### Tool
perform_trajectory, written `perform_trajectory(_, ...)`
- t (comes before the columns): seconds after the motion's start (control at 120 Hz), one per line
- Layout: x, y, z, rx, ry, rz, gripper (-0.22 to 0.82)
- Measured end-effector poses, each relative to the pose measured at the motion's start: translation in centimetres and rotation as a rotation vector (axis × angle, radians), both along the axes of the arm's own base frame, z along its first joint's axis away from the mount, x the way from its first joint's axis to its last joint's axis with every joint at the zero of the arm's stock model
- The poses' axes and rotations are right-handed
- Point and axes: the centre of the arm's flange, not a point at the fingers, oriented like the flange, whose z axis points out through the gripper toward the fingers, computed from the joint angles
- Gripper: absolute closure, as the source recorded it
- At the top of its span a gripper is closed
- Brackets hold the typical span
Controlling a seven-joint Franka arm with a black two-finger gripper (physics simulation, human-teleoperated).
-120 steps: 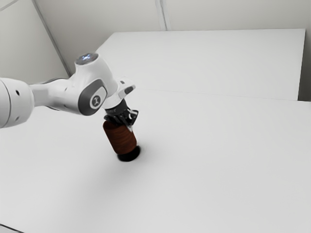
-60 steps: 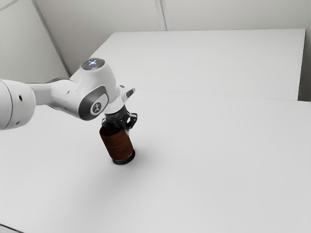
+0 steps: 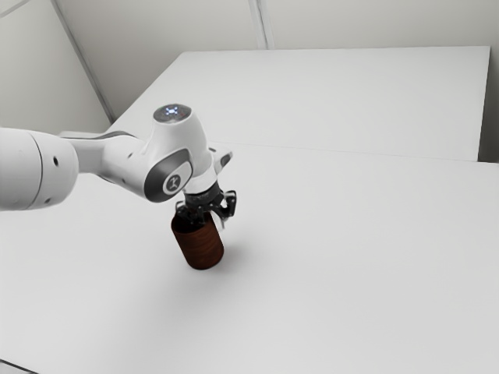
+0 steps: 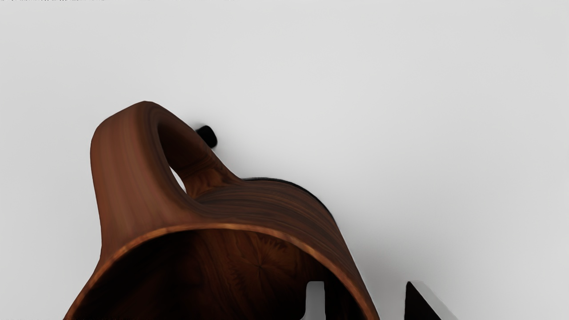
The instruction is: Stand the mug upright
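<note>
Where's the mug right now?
The mug is in the exterior view's left half, directly below the tool; in the wrist view, one fingertip is inside its rim, the other outside.

Arm reaching in, gripper lowered.
From the exterior view's left, the forearm runs nearly level to the bent wrist; below it the hand points mostly downward, its two fingers parted.

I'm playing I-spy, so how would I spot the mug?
On the big pale table, follow the white robot arm from the exterior view's left to its black hand. Just below is the mug: dark brown with wood-like grain and a chunky looped handle. That brown sets it apart from the white arm and black hand.
</note>
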Motion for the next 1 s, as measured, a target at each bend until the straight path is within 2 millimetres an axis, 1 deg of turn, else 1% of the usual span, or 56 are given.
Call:
perform_trajectory(0.058,0.1,-0.1,0.2,-0.003,-0.005,0.006,0.37)
perform_trajectory(0.117,0.3,-0.3,0.5,-0.005,-0.011,0.008,0.28)
perform_trajectory(0.183,0.5,-0.5,1.0,-0.008,-0.021,0.010,0.21)
perform_trajectory(0.258,0.8,-0.6,1.9,-0.010,-0.030,0.012,0.15)
perform_trajectory(0.383,0.9,-0.5,3.1,-0.012,-0.033,0.019,0.08)
perform_trajectory(0.533,1.1,-0.4,4.6,-0.014,-0.042,0.023,0.04)
perform_trajectory(0.7,1.5,-0.4,7.3,-0.018,-0.060,0.015,0.02)
perform_trajectory(0.725,1.6,-0.4,7.9,-0.018,-0.064,0.010,0.02)
perform_trajectory(0.758,1.9,-0.4,9.1,-0.018,-0.073,-0.001,0.01)
perform_trajectory(0.808,2.7,-0.5,11.9,-0.016,-0.098,-0.028,0.01)
perform_trajectory(0.858,3.2,-0.5,13.8,-0.010,-0.108,-0.064,0.01)
perform_trajectory(0.933,3.6,-0.6,16.7,0.000,-0.111,-0.121,0.01)
perform_trajectory(1.0,3.5,-0.5,19.0,0.007,-0.105,-0.181,0.00)
